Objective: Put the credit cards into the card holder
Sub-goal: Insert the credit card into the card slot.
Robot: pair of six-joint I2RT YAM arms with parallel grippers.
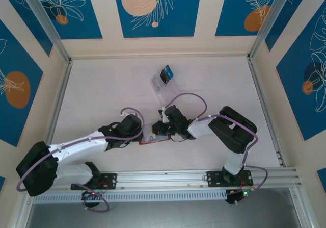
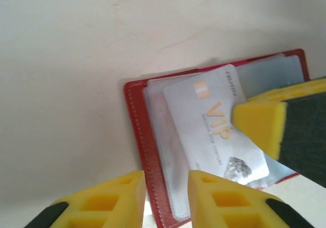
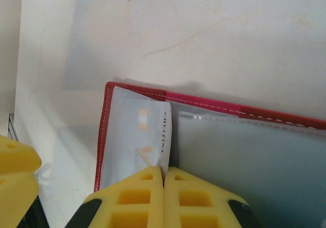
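Note:
The card holder (image 2: 133, 116) is a red wallet lying open on the table, its clear sleeves facing up. It lies between the two arms (image 1: 153, 142). A silvery credit card (image 2: 204, 121) marked VIP rests slanted on the left sleeve, partly tucked in. My right gripper (image 3: 164, 172) is shut on that card's (image 3: 137, 136) right edge. One of its yellow fingers (image 2: 257, 123) lies over the card's corner. My left gripper (image 2: 165, 179) is open, its fingers straddling the wallet's red stitched edge. More credit cards (image 1: 166, 75), blue and black, stand farther back.
A clear plastic slotted rack (image 1: 162, 87) holding the blue and black cards stands behind the wallet, near the table's middle. Both arms crowd the wallet from either side. Aluminium rails and patterned walls border the pale table (image 1: 102, 95).

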